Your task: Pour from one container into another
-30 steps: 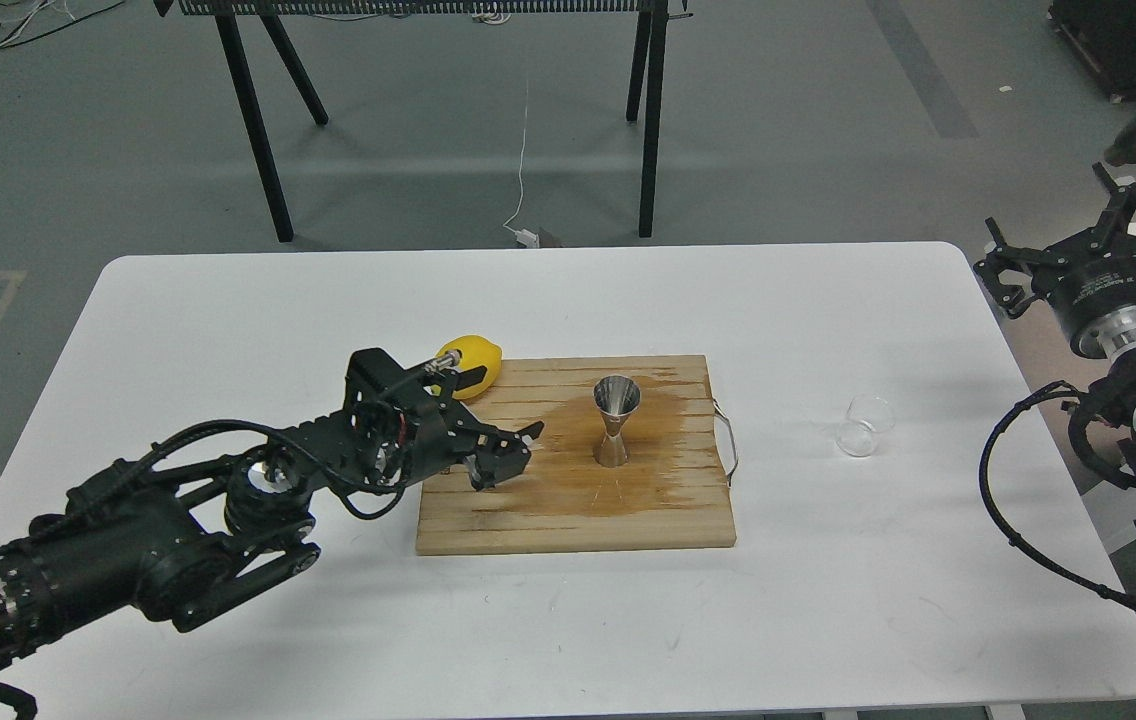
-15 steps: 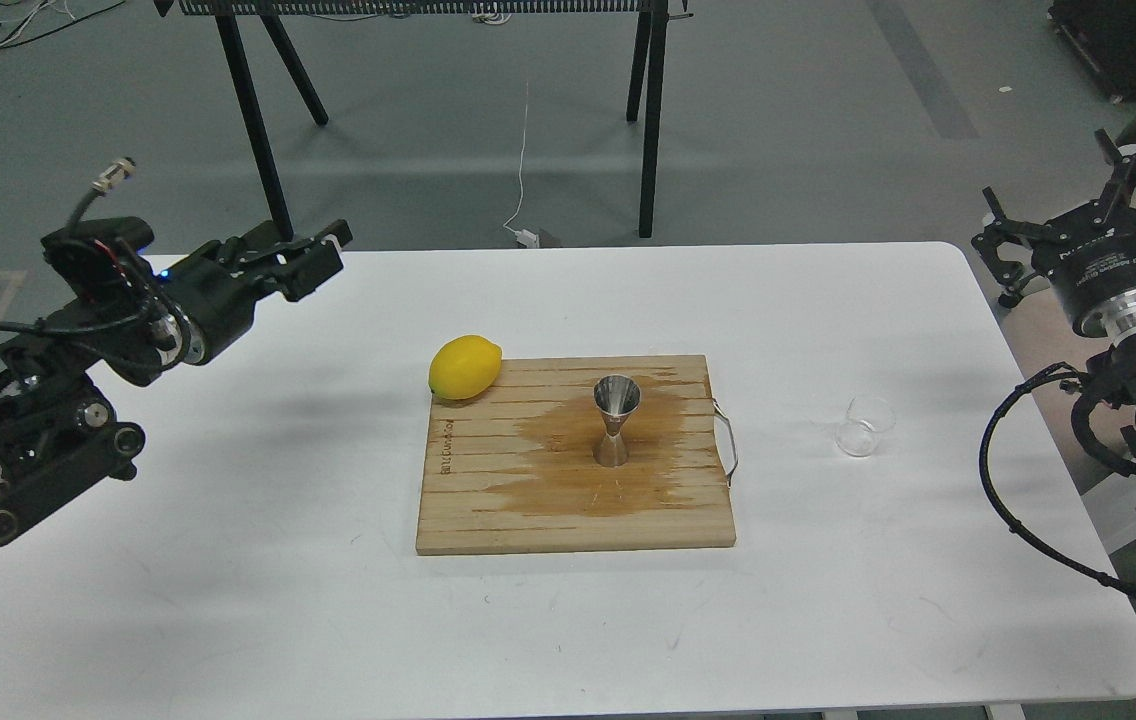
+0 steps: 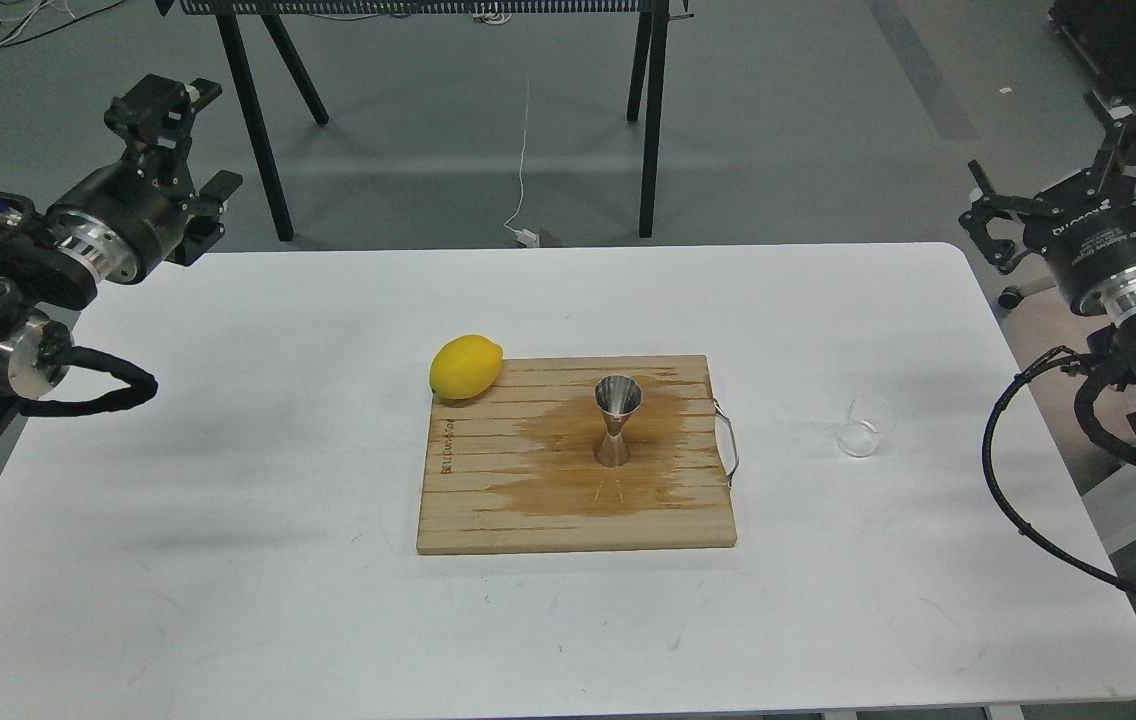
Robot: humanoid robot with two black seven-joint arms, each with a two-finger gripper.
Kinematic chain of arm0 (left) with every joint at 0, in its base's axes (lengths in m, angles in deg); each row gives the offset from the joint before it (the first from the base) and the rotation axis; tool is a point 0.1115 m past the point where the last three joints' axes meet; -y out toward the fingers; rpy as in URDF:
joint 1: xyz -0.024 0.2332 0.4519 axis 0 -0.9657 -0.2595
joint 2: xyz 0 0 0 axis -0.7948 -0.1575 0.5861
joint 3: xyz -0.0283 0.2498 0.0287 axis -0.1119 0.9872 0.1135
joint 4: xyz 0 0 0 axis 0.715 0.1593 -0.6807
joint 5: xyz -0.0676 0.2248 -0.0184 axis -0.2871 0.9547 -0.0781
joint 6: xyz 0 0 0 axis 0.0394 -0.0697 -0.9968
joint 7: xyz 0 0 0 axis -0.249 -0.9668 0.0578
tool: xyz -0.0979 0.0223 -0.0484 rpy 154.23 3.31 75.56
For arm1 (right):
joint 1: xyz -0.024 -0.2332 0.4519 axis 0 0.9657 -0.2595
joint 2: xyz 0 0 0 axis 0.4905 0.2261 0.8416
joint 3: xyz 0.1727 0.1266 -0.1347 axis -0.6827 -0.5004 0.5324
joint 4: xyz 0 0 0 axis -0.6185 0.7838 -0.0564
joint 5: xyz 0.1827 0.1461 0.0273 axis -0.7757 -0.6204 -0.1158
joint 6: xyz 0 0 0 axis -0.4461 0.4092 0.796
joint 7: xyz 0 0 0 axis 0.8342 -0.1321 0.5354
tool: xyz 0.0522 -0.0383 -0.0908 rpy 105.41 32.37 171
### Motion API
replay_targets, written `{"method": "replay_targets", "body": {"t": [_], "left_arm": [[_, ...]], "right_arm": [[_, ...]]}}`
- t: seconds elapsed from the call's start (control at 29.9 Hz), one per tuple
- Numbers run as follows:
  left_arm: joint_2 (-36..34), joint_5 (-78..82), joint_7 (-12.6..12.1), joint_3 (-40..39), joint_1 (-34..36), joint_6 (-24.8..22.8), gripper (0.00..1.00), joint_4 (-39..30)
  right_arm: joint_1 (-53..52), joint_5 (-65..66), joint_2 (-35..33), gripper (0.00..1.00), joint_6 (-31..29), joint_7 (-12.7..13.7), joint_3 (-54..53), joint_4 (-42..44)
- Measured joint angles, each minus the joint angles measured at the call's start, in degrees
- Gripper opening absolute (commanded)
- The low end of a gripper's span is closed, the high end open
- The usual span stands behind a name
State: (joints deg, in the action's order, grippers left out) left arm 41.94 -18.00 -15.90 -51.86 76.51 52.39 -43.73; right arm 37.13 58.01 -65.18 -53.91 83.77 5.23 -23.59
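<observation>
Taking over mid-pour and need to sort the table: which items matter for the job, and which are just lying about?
For the job:
glass cup, on the table right of the board
steel jigger, upright on the board

Lying about:
lemon
wooden board, wet-stained

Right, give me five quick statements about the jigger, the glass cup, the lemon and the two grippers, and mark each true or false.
1. The steel jigger stands upright on the wooden board. True.
2. The glass cup sits on the board. False: it rests on the white table, right of the board.
3. The lemon lies at the board's far left corner. True.
4. The right gripper holds the cup. False: it is up at the table's right edge, holding nothing.
5. The left gripper hovers over the jigger. False: it is far off at the table's far left corner.
</observation>
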Motion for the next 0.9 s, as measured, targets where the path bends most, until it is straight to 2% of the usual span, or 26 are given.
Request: {"method": "replay_targets", "body": {"t": [0.17,0.33,0.6,0.9], "left_arm": [[2.8,-2.7,0.1,-2.7,0.3,-3.6,0.99,7.2],[2.9,-2.8,0.2,-3.0,0.7,-4.7,0.99,8.9],[3.1,-2.8,0.2,-2.9,0.9,-5.2,0.99,8.9],[3.1,-3.0,0.2,-3.1,1.1,-5.2,0.99,8.8]], "right_arm": [[10.1,-0.1,-2.3,0.99,3.4,0.0,-2.5,-11.7],[23.2,-1.4,-0.9,0.99,6.6,0.0,-9.1,-21.5],[31.4,-11.3,6.0,0.99,13.1,0.1,-10.5,-22.9],[33.7,-13.0,20.9,0.99,13.9,-0.4,-14.4,-21.7]]}}
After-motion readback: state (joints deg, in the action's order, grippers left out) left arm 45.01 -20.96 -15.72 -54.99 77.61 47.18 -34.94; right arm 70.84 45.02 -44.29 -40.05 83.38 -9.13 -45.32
